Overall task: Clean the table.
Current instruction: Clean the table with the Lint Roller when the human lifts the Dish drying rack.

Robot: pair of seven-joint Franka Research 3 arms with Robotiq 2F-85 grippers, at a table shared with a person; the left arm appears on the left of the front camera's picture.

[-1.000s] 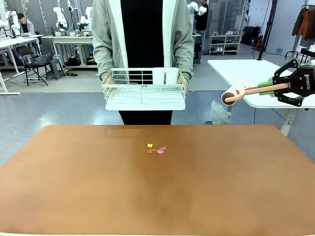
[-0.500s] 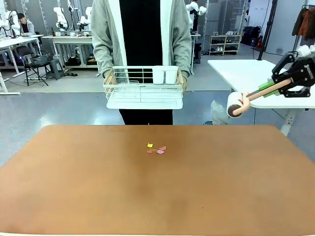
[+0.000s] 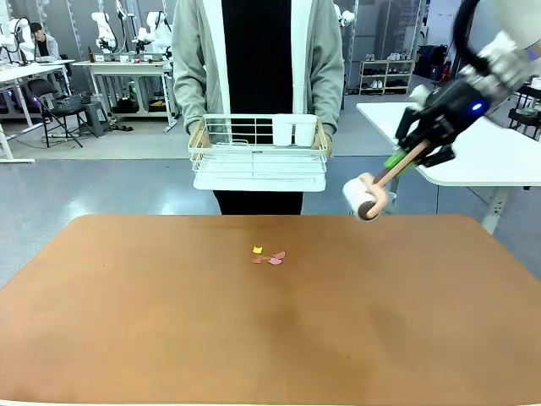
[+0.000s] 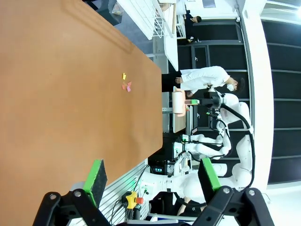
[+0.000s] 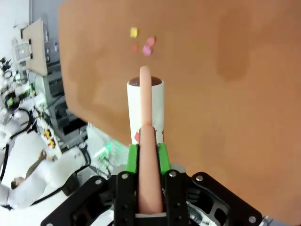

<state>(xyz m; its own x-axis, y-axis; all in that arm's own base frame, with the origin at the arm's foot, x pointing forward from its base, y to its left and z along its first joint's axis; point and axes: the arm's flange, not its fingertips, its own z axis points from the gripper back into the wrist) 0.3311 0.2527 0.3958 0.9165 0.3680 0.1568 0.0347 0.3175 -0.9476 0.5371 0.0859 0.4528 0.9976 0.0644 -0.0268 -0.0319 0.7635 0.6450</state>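
Small paper scraps [image 3: 268,255], yellow, pink and orange, lie near the far middle of the reddish-brown table [image 3: 169,321]. My right gripper [image 3: 406,156] is shut on the tan handle of a lint roller, whose white head [image 3: 363,200] hangs above the table's far edge, right of the scraps. In the right wrist view the handle runs up from that gripper [image 5: 146,157] to the roller head [image 5: 145,106], with the scraps [image 5: 142,41] beyond it. My left gripper [image 4: 153,175] stands open above the table [image 4: 70,94], nothing between its green pads; the scraps [image 4: 125,83] lie far off.
A person stands at the far side holding a white wire basket [image 3: 258,154] with both hands, above the floor just beyond the table's edge. A white-topped table [image 3: 473,144] stands at the right behind my right arm.
My right arm has swung left and down from over the white table, bringing the roller head to the brown table's far edge. The person and basket shifted slightly right.
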